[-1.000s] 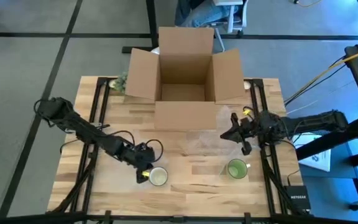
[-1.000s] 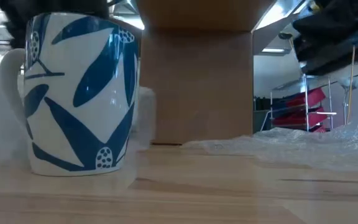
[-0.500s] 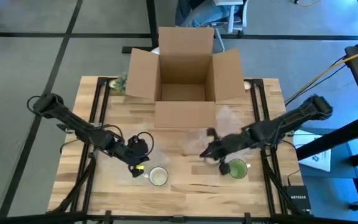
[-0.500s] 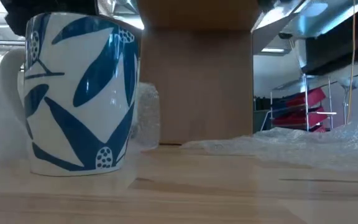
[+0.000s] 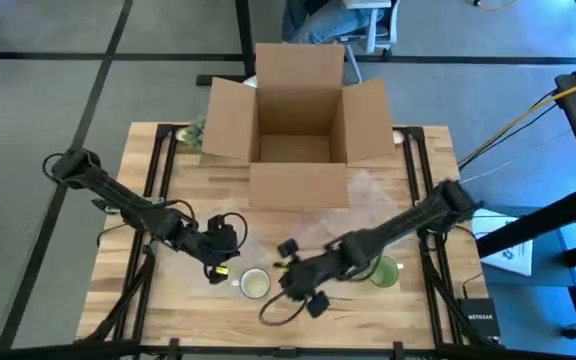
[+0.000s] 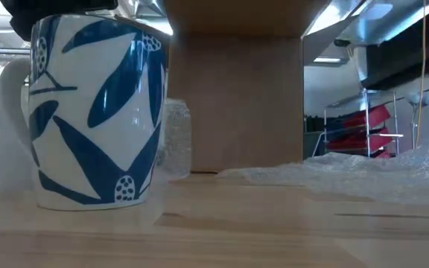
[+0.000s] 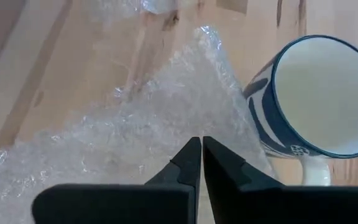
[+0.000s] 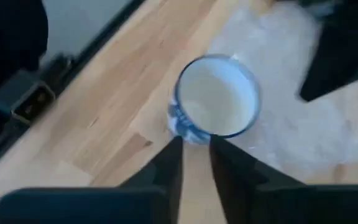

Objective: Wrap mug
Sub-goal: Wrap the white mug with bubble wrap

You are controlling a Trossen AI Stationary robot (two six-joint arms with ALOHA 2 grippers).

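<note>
2 arms | right end effector (image 5: 290, 282) swung lower-centre beside mug (image 5: 255, 284), slightly spread | left end effector (image 5: 218, 268) pressed together | wrapping unstarted

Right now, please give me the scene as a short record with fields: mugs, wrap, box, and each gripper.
mugs: two on the table; blue-leaf mug near the front, second mug to its right
wrap: bubble wrap lying flat beside the blue-leaf mug
box: cardboard box open at the table's back
left gripper: shut and empty above the bubble wrap, left of the blue-leaf mug
right gripper: beside the blue-leaf mug, fingers apart, empty
</note>
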